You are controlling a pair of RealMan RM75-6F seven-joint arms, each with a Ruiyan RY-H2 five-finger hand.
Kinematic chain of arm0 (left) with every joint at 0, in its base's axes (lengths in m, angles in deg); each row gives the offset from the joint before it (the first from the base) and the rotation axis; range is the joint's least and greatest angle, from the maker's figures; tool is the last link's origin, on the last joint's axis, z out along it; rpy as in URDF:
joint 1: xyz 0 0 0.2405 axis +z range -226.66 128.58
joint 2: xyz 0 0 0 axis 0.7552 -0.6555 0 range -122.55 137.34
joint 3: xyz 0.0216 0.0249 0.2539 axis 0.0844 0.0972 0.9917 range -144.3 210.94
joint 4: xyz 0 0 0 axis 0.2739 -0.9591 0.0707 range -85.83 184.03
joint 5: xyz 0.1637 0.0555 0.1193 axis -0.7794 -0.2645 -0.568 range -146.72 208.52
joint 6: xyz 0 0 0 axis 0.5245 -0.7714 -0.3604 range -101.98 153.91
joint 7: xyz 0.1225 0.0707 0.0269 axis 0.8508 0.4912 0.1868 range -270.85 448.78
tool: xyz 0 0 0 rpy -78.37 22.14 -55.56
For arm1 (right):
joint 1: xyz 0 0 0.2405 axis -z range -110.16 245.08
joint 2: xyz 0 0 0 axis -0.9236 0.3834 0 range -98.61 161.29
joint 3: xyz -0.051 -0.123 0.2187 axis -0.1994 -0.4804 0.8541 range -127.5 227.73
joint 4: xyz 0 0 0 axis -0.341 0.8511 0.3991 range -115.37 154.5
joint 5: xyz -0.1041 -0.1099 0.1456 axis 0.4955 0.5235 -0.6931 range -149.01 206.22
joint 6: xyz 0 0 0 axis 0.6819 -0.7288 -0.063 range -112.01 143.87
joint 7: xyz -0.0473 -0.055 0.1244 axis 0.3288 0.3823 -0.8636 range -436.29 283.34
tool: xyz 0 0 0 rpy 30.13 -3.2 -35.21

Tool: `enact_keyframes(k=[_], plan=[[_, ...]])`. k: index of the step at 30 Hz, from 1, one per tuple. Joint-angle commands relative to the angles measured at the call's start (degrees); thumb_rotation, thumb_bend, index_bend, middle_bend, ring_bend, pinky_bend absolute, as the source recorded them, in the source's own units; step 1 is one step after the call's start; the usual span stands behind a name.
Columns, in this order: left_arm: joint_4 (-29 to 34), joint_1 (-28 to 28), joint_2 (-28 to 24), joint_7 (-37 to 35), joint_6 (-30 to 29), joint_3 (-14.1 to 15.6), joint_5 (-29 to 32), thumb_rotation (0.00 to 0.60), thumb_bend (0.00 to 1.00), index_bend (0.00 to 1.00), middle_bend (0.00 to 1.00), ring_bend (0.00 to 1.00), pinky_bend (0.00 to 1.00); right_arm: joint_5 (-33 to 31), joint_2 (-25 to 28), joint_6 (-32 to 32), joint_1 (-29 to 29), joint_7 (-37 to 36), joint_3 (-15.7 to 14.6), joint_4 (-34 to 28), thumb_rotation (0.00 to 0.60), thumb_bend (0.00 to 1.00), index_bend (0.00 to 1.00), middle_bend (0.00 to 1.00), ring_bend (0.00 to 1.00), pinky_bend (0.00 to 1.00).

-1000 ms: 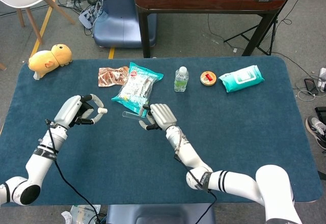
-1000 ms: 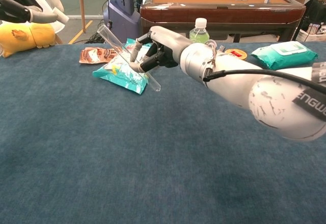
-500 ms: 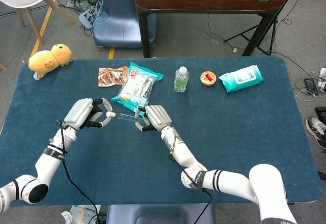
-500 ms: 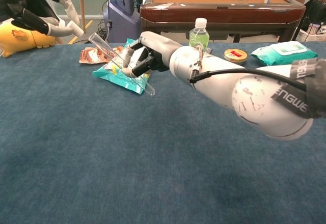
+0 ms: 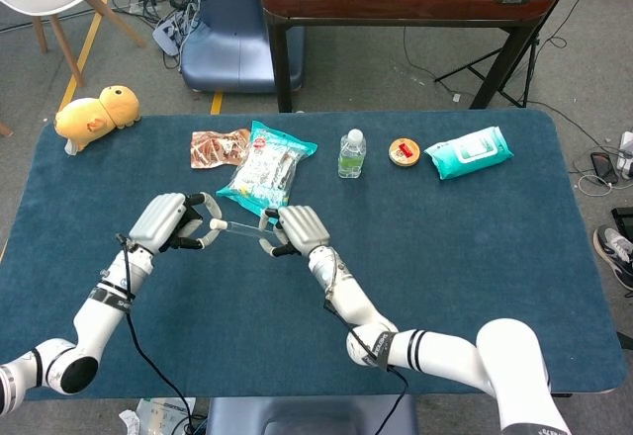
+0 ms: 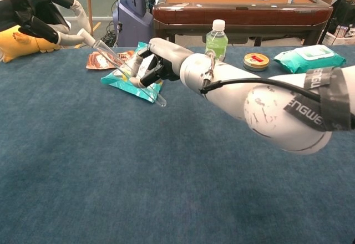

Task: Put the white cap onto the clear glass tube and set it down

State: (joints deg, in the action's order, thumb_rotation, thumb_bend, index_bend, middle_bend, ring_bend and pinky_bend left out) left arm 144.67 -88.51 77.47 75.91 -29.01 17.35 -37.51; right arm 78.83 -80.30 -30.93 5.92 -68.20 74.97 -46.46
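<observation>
1. The right hand point(image 5: 297, 229) grips the tube point(image 6: 128, 73) above the blue tabletop point(image 5: 475, 257), its fingers point(image 6: 145, 66) curled round the lower part of the glass.
2. The tube is tilted in the air, its closed round end low and towards the robot, its open end up and to the left.
3. The left hand point(image 5: 170, 222) pinches the cap point(image 5: 215, 224) between thumb and fingertips; the other fingers are bent in beside it.
4. The cap meets the open end of the tube; in the chest view the two touch, but I cannot tell how far the cap is seated.
5. Both hands are held clear of the tabletop, close together, left of centre.
6. Just behind the tube lies a teal snack bag point(image 5: 265, 166), with a brown packet point(image 5: 218, 147) beside it to the left.
7. Further back stand a small bottle point(image 5: 351, 153) with green liquid, a round tin point(image 5: 405, 151) and a pack of wipes point(image 5: 469, 152).
8. A yellow plush toy point(image 5: 96, 113) sits at the far left corner.
</observation>
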Motion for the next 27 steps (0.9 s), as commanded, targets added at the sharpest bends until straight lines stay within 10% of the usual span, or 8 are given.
enact_keyframes(k=[1,27], plan=[[0.0,0.0,0.1,0.0,0.0,0.0,0.0,0.600,0.31,0.54,1.00,1.00,1.00,-0.1,-0.2,0.0,-0.2,-0.1,0.2,0.4,0.600,0.60,0.74,0.89,0.95,0.97],[-0.6,-0.3,0.7,-0.5,0.2,0.5,-0.4,0.600,0.31,0.54,1.00,1.00,1.00,0.1,-1.4,0.5,-0.5,-1.1,0.4,1.6,0.600,0.61,0.74,0.90,0.95,0.97]])
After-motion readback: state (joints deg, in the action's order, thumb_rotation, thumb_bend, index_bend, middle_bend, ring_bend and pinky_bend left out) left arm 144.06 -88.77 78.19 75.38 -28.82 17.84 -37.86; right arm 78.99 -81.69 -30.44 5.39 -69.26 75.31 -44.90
